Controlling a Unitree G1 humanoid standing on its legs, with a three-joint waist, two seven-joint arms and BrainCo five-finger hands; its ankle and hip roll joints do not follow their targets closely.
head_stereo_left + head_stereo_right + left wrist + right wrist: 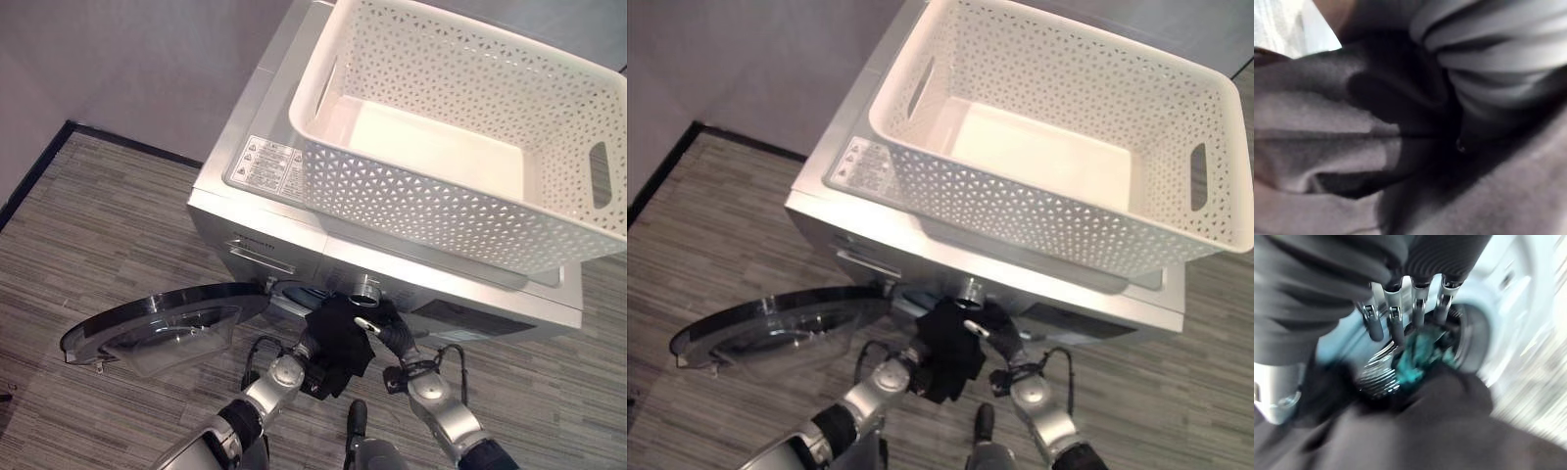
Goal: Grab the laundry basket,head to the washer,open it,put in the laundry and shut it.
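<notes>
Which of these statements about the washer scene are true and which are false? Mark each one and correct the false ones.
1. The white basket sits on top of the washer. True.
2. The basket holds a pile of clothes. False: it is empty.
3. The washer door is shut. False: it hangs open to the robot's left.
4. A dark garment is held at the drum opening between the left hand and right hand. True.
5. Something teal already lies inside the drum. True.
</notes>
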